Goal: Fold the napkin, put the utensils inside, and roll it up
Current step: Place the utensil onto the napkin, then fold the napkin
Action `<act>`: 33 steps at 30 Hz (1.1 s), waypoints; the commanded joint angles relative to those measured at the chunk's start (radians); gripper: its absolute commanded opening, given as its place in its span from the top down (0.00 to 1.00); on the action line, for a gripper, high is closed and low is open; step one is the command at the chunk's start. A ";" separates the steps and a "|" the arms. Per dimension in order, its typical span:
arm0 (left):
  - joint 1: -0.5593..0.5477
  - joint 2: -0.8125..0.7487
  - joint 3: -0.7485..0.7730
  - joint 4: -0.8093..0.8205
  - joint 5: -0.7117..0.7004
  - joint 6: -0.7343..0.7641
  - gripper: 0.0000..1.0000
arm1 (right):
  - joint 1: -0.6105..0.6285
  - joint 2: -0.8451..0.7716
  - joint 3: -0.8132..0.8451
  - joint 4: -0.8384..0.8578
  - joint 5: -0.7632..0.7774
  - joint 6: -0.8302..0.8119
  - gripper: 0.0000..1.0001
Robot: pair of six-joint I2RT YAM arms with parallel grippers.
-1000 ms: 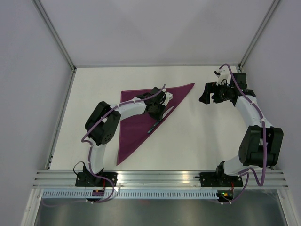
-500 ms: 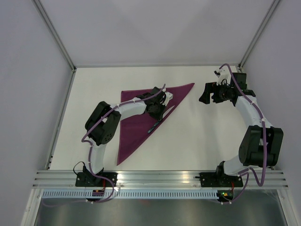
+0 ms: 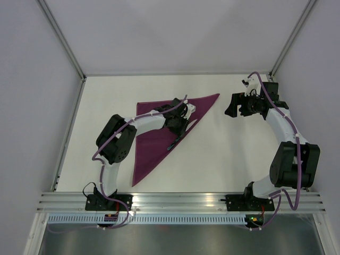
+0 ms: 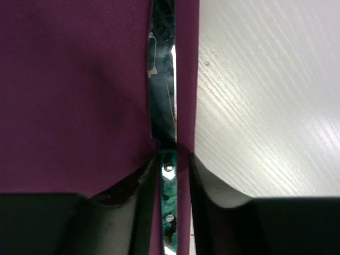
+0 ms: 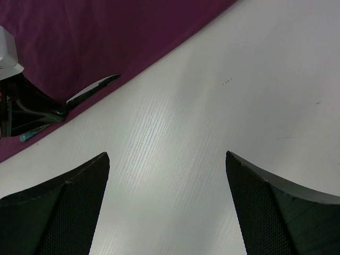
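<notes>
Napkin [image 3: 151, 143] lies folded into a long purple triangle on the white table [image 3: 228, 154], with its narrow tip pointing toward the far right and its other end reaching toward the near left. 1 knife [image 3: 172, 145] rests on the cloth, running just inside and parallel to the long right-hand edge. In the left wrist view its shiny blade [image 4: 162, 90] points away from the camera, and the teal handle [image 4: 169, 196], set with 2 small rivets, sits nearer, with only a thin strip of napkin between it and the bare table. The left gripper [image 3: 178, 127] is down over the knife. Its 2 fingers [image 4: 125, 212] bracket the handle with a narrow gap, and purple fabric shows between the handle and the right-hand finger, so the jaws are not clamped. The left-hand finger seems very close to the handle, though shadow makes contact hard to judge. The right gripper [image 3: 230, 106] hovers over bare table just beyond the napkin's far-right tip, spread wide with nothing between its fingers. From the right wrist camera, those fingers [image 5: 58, 207] frame empty white tabletop, and the napkin's edge crosses the upper left with the blade tip lying on it beside the dark body of the left gripper.
</notes>
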 commanded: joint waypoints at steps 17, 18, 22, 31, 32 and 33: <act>-0.004 -0.140 0.039 0.040 0.040 -0.037 0.41 | 0.000 -0.012 0.015 0.004 -0.035 -0.025 0.05; -0.002 -0.172 0.036 0.038 0.037 -0.041 0.40 | 0.001 -0.014 0.017 -0.003 -0.049 -0.042 0.05; 0.048 -0.311 0.038 0.017 -0.060 -0.118 0.37 | 0.037 -0.020 0.052 -0.027 -0.057 -0.082 0.05; 0.291 -0.746 0.123 -0.216 -0.221 -0.363 0.30 | 0.468 -0.195 -0.122 0.221 0.027 -0.084 0.09; 0.292 -0.799 0.139 -0.245 -0.232 -0.359 0.29 | 0.515 -0.209 -0.148 0.265 0.052 -0.085 0.10; 0.292 -0.818 0.165 -0.286 -0.247 -0.354 0.29 | 0.626 -0.229 -0.196 0.346 0.076 -0.085 0.12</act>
